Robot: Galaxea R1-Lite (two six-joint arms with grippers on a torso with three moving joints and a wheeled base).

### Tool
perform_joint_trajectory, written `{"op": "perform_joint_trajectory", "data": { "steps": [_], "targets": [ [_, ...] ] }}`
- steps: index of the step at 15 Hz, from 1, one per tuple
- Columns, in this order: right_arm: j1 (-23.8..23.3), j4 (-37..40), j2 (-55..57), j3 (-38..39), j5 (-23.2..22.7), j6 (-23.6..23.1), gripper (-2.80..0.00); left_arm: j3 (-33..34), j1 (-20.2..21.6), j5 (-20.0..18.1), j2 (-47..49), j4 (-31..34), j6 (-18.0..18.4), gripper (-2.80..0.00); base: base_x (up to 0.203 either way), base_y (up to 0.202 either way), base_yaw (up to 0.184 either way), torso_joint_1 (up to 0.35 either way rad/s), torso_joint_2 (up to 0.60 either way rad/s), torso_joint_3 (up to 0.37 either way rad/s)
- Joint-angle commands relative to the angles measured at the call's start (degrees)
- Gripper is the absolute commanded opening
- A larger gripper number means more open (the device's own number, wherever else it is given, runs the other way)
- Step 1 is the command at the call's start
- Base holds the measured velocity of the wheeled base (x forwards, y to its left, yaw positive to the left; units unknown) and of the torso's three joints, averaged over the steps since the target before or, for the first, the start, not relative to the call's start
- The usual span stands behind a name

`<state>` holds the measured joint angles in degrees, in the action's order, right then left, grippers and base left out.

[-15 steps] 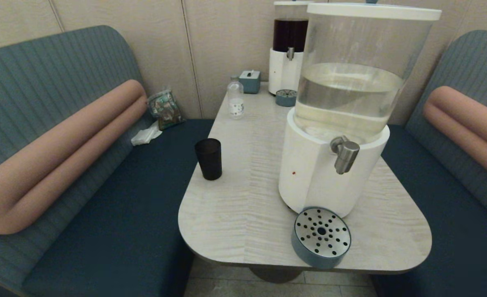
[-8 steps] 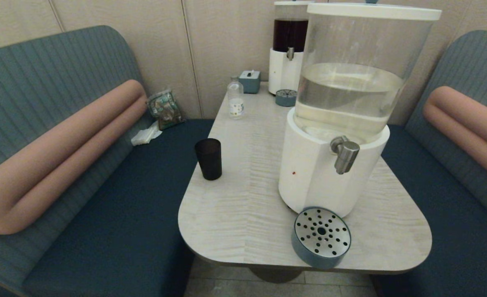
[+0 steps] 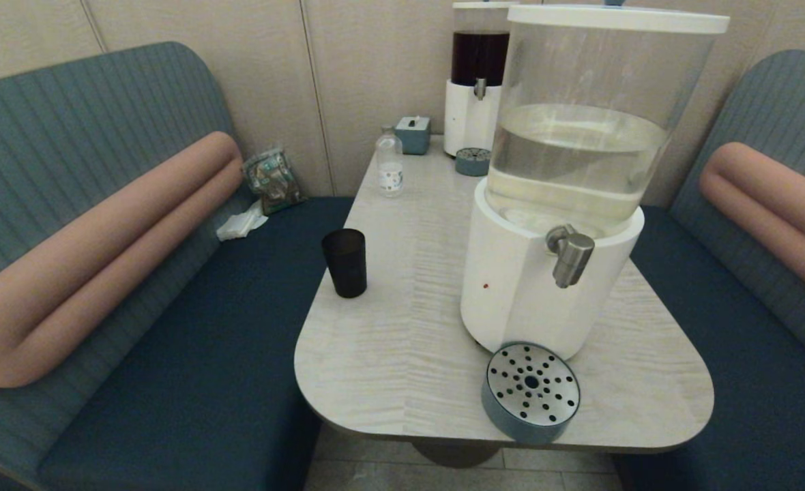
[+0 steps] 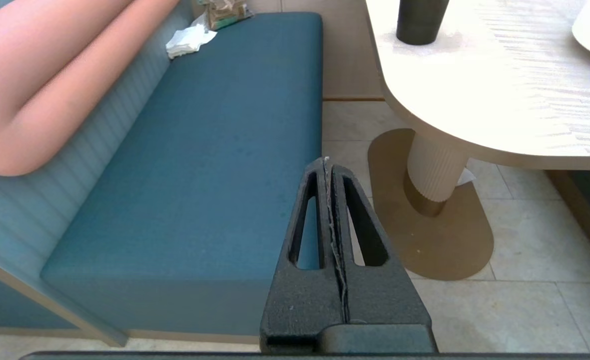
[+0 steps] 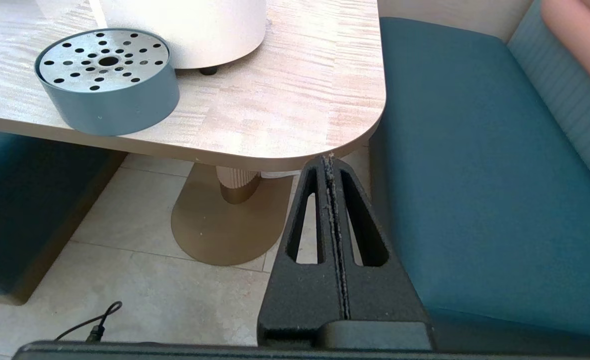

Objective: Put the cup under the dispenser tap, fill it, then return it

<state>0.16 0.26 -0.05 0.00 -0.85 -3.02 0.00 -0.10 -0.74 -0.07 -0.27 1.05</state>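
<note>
The dark tapered cup (image 3: pixel 345 262) stands upright near the table's left edge; the left wrist view catches its lower part (image 4: pixel 420 21). The brushed-silver dispenser tap (image 3: pixel 569 255) juts from the white base of the big clear-tank dispenser (image 3: pixel 566 177), over a round perforated drip tray (image 3: pixel 531 392). Neither arm shows in the head view. My left gripper (image 4: pixel 326 162) hangs shut and empty below the table beside the left bench. Low by the table's near right corner, my right gripper (image 5: pixel 329 160) is also shut and empty.
A small clear bottle (image 3: pixel 389 164), a grey-blue box (image 3: pixel 413 134) and a second dispenser with dark liquid (image 3: pixel 476 82) stand at the table's far end. Padded benches (image 3: pixel 170 354) flank the table (image 3: pixel 389 354). The table's pedestal foot (image 4: pixel 432 215) rests on tiled floor.
</note>
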Motion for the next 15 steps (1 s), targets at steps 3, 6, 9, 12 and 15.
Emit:
{"op": "perform_joint_trajectory", "data": {
  "steps": [3, 6, 9, 12, 15],
  "targets": [
    [0.0, 0.0, 0.0, 0.0, 0.0, -0.1, -2.80, -0.1, 0.0, 0.1, 0.1, 0.1, 0.6, -2.80, 0.000, 0.000, 0.000, 0.000, 0.00, 0.000],
    [0.0, 0.0, 0.0, 0.0, 0.0, -0.1, -2.80, -0.1, 0.0, 0.2, 0.2, 0.3, 0.6, -2.80, 0.000, 0.000, 0.000, 0.000, 0.00, 0.000],
    [0.0, 0.0, 0.0, 0.0, 0.0, -0.1, -2.80, 0.0, 0.0, 0.2, 0.2, 0.2, 0.1, -2.80, 0.000, 0.000, 0.000, 0.000, 0.00, 0.000],
    [0.0, 0.0, 0.0, 0.1, 0.0, -0.1, -2.80, -0.1, 0.0, 0.2, 0.2, 0.3, 0.4, -2.80, 0.000, 0.000, 0.000, 0.000, 0.00, 0.000],
    [0.0, 0.0, 0.0, 0.0, 0.0, -0.1, -2.80, -0.1, 0.0, 0.2, 0.2, 0.3, 0.7, -2.80, 0.000, 0.000, 0.000, 0.000, 0.00, 0.000]
  ]
}}
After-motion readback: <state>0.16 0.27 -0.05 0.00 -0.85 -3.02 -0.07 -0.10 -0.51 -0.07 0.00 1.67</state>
